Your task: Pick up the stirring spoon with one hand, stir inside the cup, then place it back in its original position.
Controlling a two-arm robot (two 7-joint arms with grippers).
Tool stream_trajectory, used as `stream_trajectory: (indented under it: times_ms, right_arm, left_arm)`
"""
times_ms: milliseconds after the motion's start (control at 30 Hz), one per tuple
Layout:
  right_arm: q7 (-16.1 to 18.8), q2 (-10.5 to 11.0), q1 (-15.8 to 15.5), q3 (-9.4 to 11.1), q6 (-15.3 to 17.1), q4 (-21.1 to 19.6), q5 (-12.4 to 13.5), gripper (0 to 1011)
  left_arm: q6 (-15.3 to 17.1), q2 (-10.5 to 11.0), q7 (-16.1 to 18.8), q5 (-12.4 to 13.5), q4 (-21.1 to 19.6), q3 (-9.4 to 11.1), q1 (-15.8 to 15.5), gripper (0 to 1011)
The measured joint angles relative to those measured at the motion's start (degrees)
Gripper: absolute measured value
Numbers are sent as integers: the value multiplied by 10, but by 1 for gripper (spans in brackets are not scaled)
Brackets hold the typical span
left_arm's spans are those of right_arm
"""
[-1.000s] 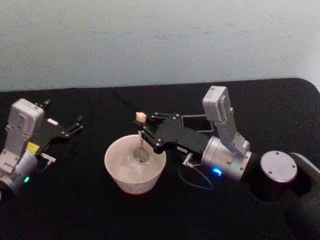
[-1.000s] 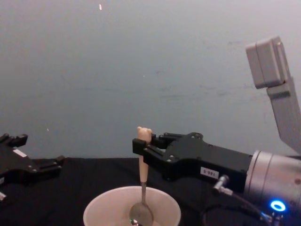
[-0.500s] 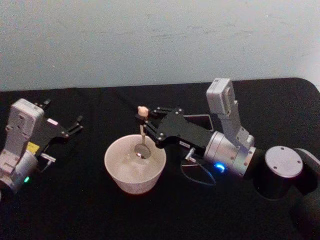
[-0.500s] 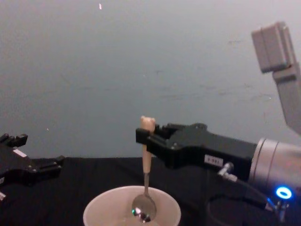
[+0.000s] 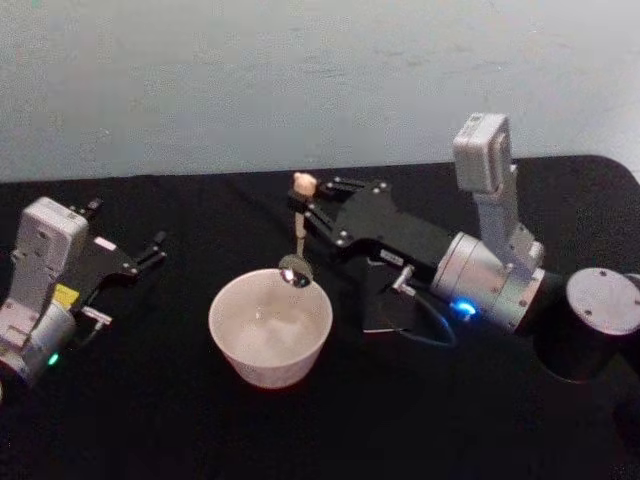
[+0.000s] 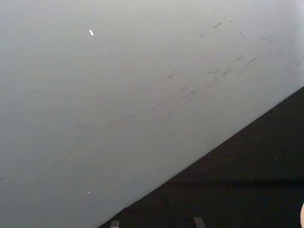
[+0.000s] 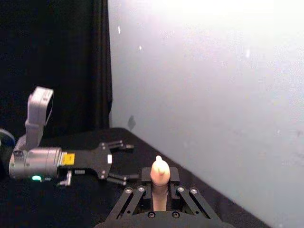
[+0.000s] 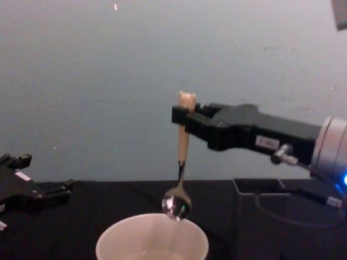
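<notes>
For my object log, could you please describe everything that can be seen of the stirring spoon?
The stirring spoon is slim: a beige handle topped by a small bear-like head, a thin dark neck and a shiny round metal bowl. It hangs nearly upright, bowl down, with the right gripper shut on the top of its handle. Its bowl sits just above the far rim of the white cup, seemingly not touching it.

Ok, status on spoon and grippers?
Right gripper shut on beige bear-topped metal spoon, bowl just above cream round cup. Left gripper open, parked. Dark grey square holder beside cup.
</notes>
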Motion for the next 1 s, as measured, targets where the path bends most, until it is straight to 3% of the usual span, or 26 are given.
stream_trajectory:
  times_ms: [367,567,1000]
  right_arm:
    - [-16,23,-11,26,-2,-52,18,209]
    - [-26,43,-25,51,-9,-83,30,210]
    - [-34,71,-47,80,-10,-91,37,209]
  left_arm:
    - [0,0,0,0,0,0,0,1001]
    - [0,0,0,0,0,0,0,1002]
    - [0,0,0,0,0,0,0,1001]
